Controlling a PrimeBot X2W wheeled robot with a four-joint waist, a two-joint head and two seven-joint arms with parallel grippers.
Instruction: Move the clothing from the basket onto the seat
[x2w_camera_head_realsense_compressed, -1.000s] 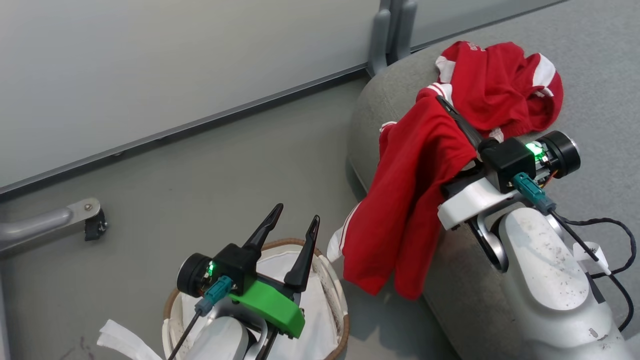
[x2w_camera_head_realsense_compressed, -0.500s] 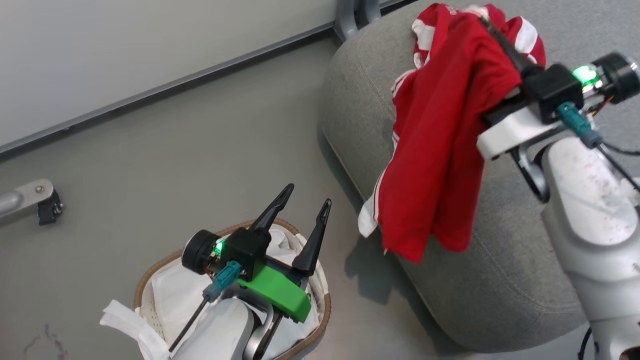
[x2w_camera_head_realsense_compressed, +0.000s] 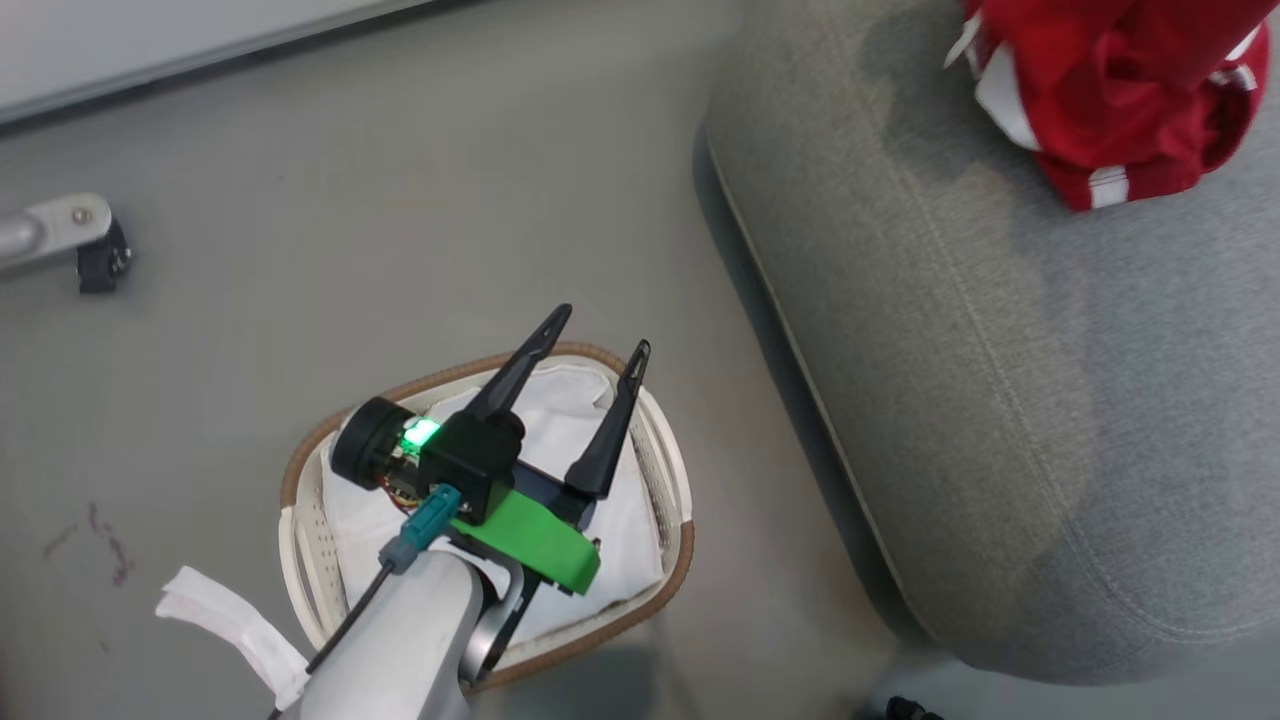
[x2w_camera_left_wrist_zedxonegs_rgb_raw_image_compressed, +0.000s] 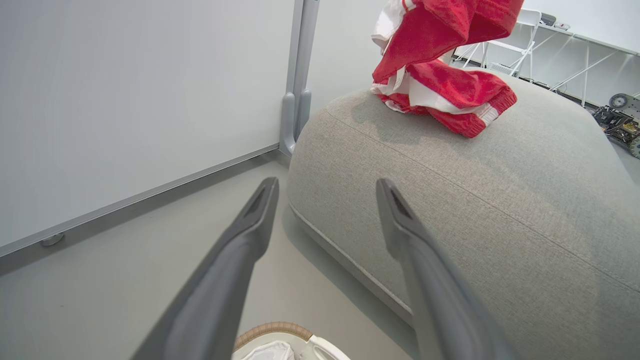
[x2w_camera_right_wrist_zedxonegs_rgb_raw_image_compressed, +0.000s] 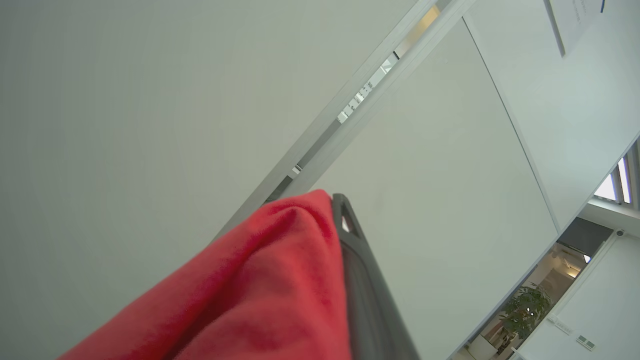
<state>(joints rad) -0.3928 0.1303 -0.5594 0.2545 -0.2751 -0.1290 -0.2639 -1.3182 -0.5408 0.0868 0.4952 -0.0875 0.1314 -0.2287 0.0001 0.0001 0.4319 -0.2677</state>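
Clamping red clothing (x2w_camera_right_wrist_zedxonegs_rgb_raw_image_compressed: 270, 290) draped over its fingers, the right gripper (x2w_camera_right_wrist_zedxonegs_rgb_raw_image_compressed: 330, 206) holds it above the grey seat (x2w_camera_left_wrist_zedxonegs_rgb_raw_image_compressed: 475, 200), far right, probably to drop it beside the garment (x2w_camera_left_wrist_zedxonegs_rgb_raw_image_compressed: 450, 95) lying there. The left gripper (x2w_camera_head_realsense_compressed: 604, 328) hovers spread and empty over the near basket (x2w_camera_head_realsense_compressed: 682, 560), which holds just its white liner (x2w_camera_head_realsense_compressed: 625, 530).

Red clothing (x2w_camera_right_wrist_zedxonegs_rgb_raw_image_compressed: 260, 285) heaped against 1 dark finger (x2w_camera_right_wrist_zedxonegs_rgb_raw_image_compressed: 367, 290), pale wall behind.
The fabric climbs from the bottom edge to a rounded peak right at the fingertip, touching the finger all down its left side; the 2nd finger is hidden under it. Behind, there are pale wall panels (x2w_camera_right_wrist_zedxonegs_rgb_raw_image_compressed: 125, 100), split by a metal frame strip (x2w_camera_right_wrist_zedxonegs_rgb_raw_image_compressed: 350, 100) running diagonally, and a potted plant (x2w_camera_right_wrist_zedxonegs_rgb_raw_image_compressed: 530, 310) sits small in the lower right corner.
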